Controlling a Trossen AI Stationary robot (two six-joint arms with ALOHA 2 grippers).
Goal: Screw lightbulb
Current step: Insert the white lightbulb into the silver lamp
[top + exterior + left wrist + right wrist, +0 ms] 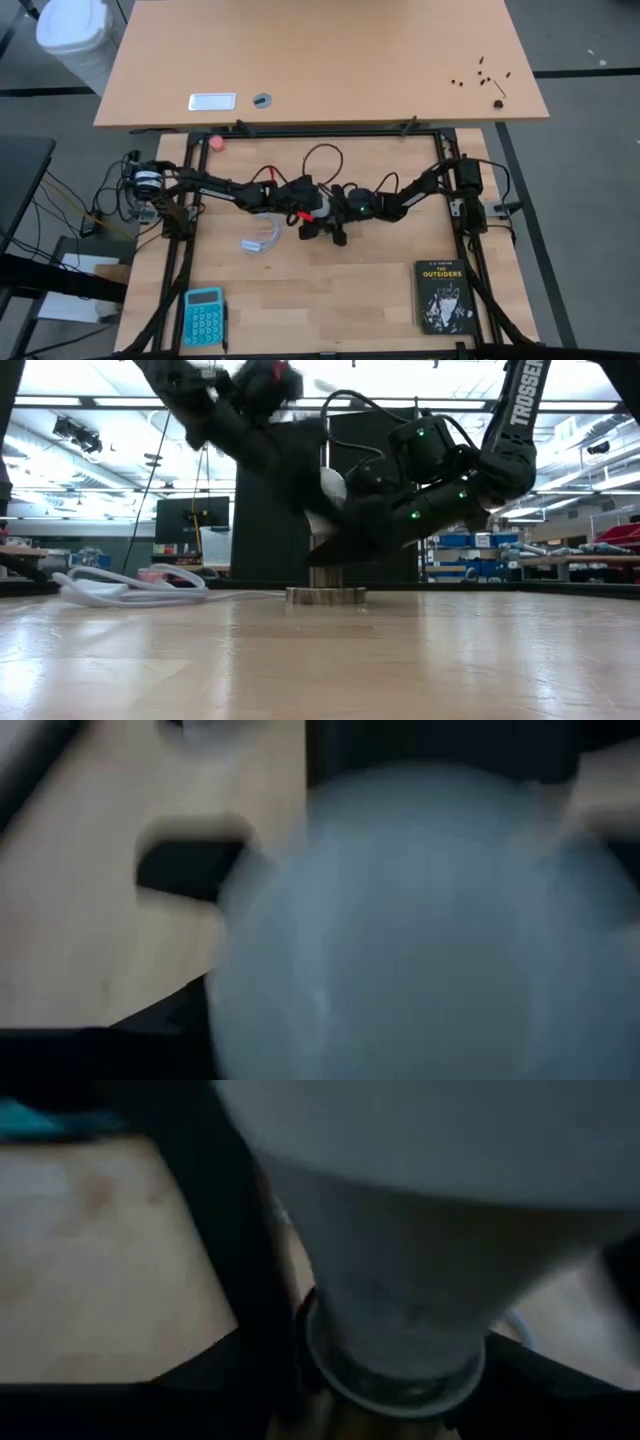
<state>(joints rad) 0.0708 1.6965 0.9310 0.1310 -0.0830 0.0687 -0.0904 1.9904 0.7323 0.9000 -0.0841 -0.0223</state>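
The white lightbulb (331,488) stands upright at the table's middle. Its narrow base sits in the metallic socket (325,594), whose round disc rests flat on the table. My left gripper (300,480) comes from the table's left and is shut on the bulb's globe (420,920), which fills the left wrist view. My right gripper (345,548) comes from the right, lower down, opening around the socket's collar (395,1375). In the high view both grippers (322,212) hide the bulb. My left gripper has the bulb's frosted globe (400,940) between its fingers, coming slanting down from the table's left. The globe hides the fingers in the wrist view, so the exact spots of contact do not show. The bulb stands upright, base in the socket. My right gripper has the socket's collar (330,1370), just under the bulb's neck (400,1280), between its two opening fingers. One dark finger (250,1280) lies against the collar's side. The fingers come slanting down from the table's right. The socket's disc stays flat on the table.
The socket's white cord (260,240) lies coiled left of the grippers, also in the low view (120,588). A teal calculator (203,315) lies near left, a black book (443,295) near right, a pink ball (218,142) far left.
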